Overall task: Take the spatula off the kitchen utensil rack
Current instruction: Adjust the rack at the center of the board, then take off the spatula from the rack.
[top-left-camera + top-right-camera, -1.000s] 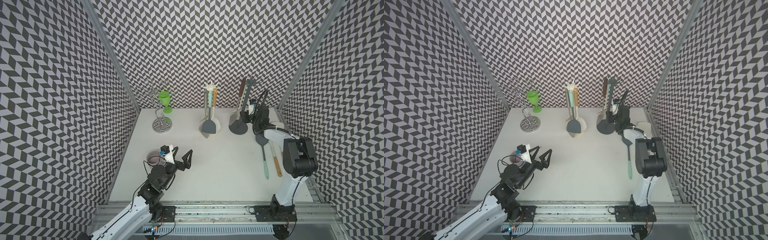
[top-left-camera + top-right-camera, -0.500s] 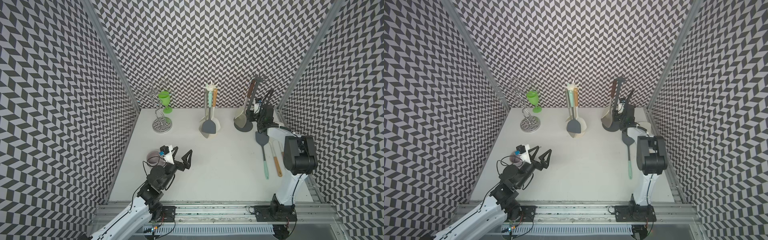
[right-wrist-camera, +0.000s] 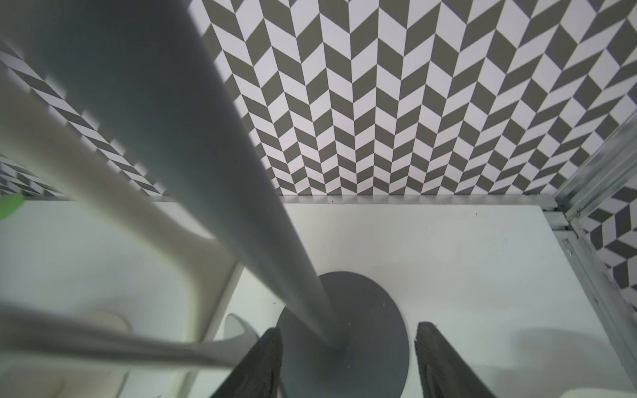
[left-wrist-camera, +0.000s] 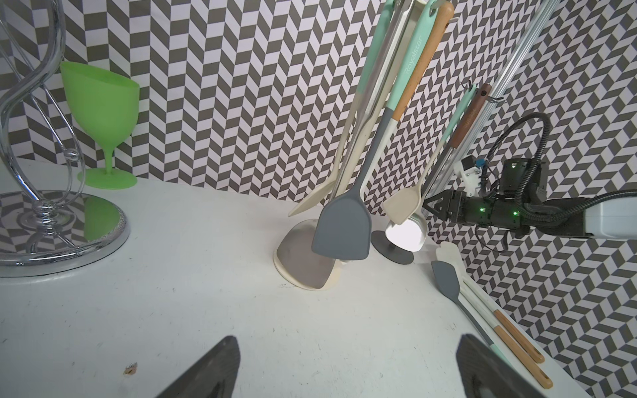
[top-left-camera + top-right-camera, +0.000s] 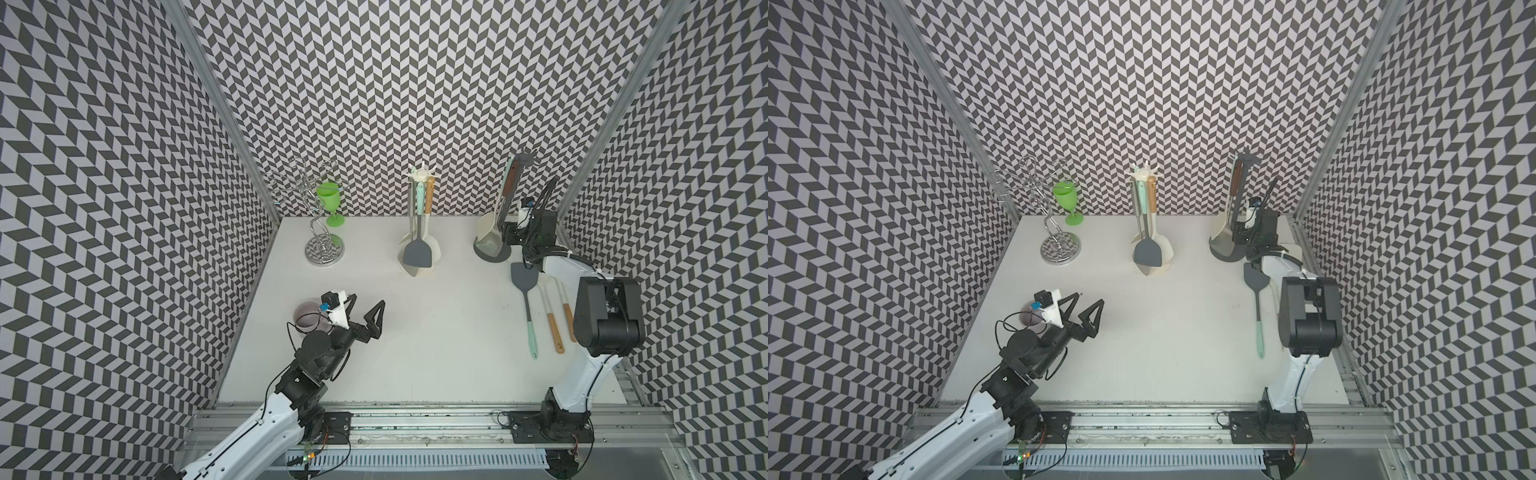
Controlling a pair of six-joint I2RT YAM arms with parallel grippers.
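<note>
Black L jaws hung spread wide & empty over bench front. Further back, R jaws stood apart astride the grey rack pole, pinching nothing. Cream spatula, prob. the target, hung on that rack. Step looked like shifting & turning rack to the right; next move needed a pinch on spatula's handle, then lift off hook w/o tipping rack

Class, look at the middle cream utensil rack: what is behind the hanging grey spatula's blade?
The rack's cream base shows around the grey spatula, and a cream utensil blade pokes out beside it. The base's middle and the post's foot are covered.
</note>
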